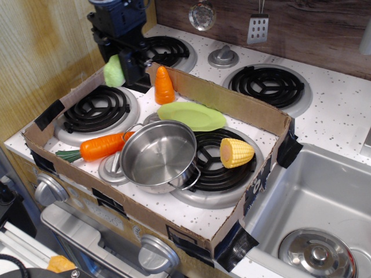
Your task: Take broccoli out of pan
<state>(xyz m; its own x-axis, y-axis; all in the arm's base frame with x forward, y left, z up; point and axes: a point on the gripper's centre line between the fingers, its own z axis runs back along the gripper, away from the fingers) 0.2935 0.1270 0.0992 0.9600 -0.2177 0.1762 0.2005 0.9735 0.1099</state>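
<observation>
The broccoli (113, 71) is a small light-green floret held in my gripper (120, 68), which is shut on it. It hangs above the back left corner of the cardboard box (255, 119), over the left rear burner area. The pan (157, 155), a shiny steel pot with two loop handles, stands empty in the front middle of the box. My black arm comes down from the top left of the view.
In the box lie an orange carrot (103, 146), a corn cob (235, 152), a light-green plate (192, 116) and an upright orange cone (164, 86). A sink with a steel lid (317, 253) is at the right. A spatula (258, 28) hangs on the back wall.
</observation>
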